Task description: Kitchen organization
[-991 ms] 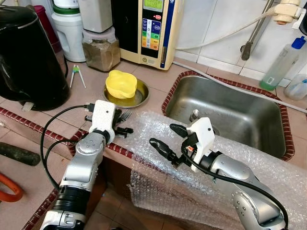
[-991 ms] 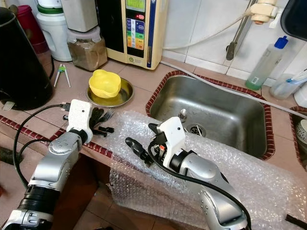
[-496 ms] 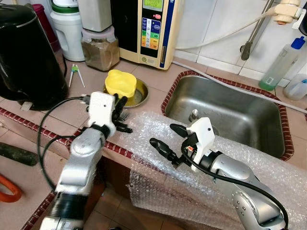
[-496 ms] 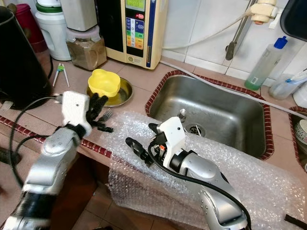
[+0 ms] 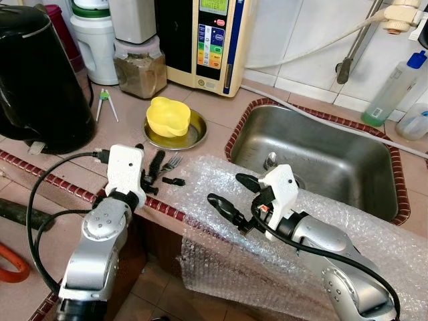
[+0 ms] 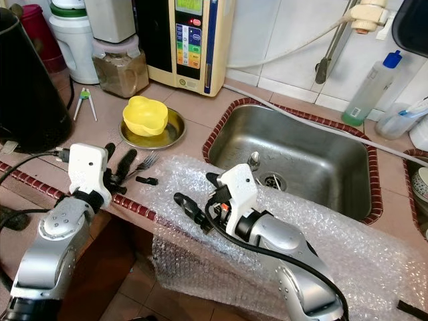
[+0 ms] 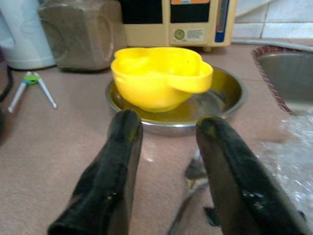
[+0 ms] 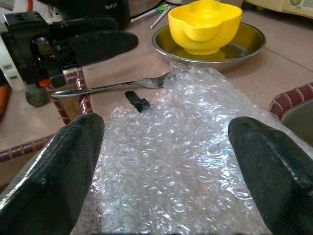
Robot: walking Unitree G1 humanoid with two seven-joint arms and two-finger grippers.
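Here the left tool (image 5: 152,172) is held apart over the fork (image 5: 170,162) lying on the table (image 5: 80,170) beside the bubble wrap (image 5: 221,180). The right tool (image 5: 227,194) is spread wide above the wrap. The flat fork could be pushed away if the tool closes too high.

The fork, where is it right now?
The fork lies flat on the counter at the left edge of the bubble wrap, just in front of the metal dish holding the yellow bowl, with the open left gripper beside it.
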